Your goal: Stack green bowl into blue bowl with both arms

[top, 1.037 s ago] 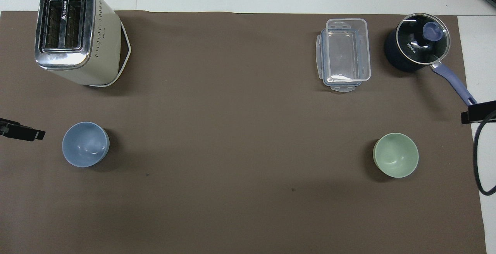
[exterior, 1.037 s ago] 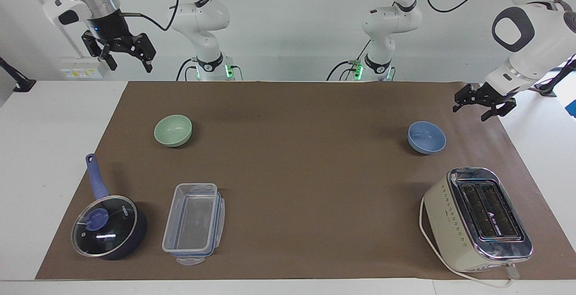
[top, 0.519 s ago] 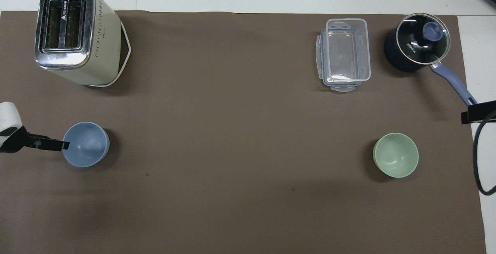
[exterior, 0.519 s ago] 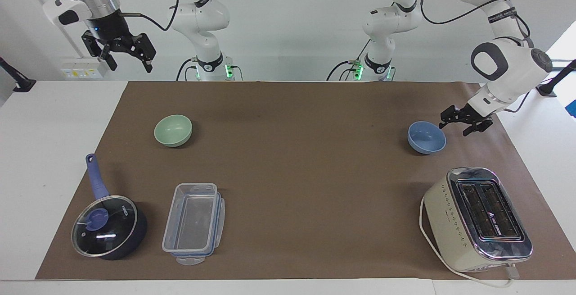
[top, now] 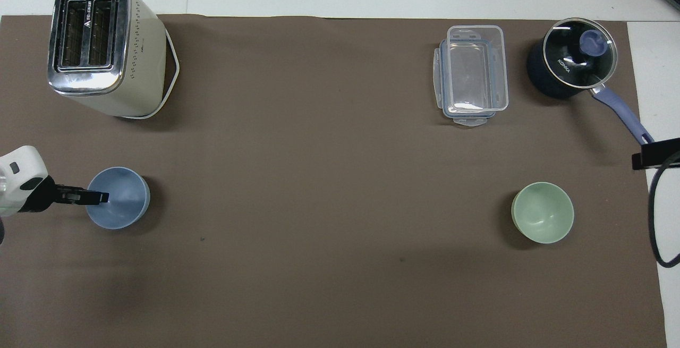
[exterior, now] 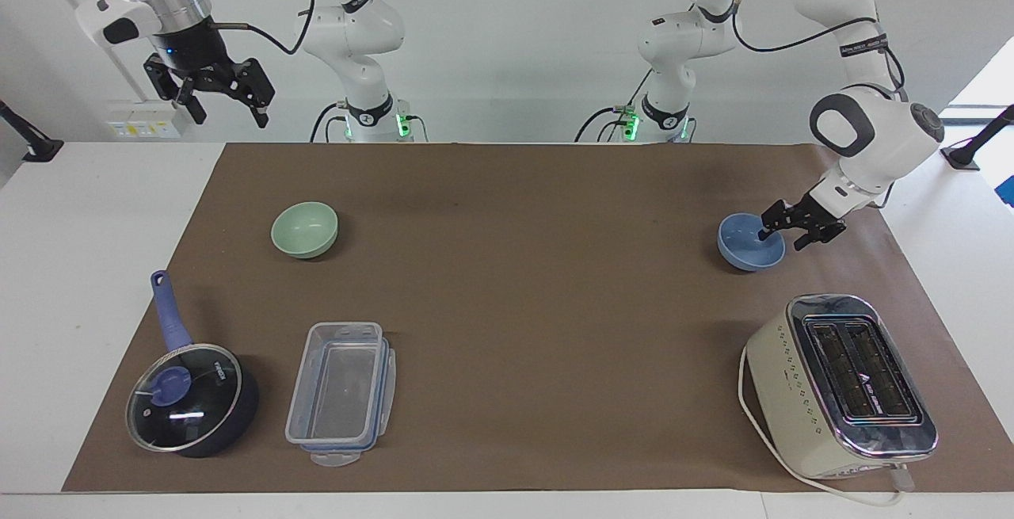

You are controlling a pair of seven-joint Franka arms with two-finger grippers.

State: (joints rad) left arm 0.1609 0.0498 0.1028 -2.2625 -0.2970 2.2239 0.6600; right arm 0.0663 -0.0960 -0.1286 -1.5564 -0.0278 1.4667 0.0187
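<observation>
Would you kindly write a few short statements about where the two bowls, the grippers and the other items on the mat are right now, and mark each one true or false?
1. The left gripper is at the rim of the blue bowl, with one finger inside the rim and one outside. True.
2. The green bowl sits inside the blue bowl. False: the two bowls stand apart, the green one toward the right arm's end of the table.
3. The right gripper holds the green bowl. False: it waits raised and open, holding nothing.
4. The toaster stands farther from the robots than the blue bowl. True.
5. The saucepan has no lid. False: a glass lid covers it.
</observation>
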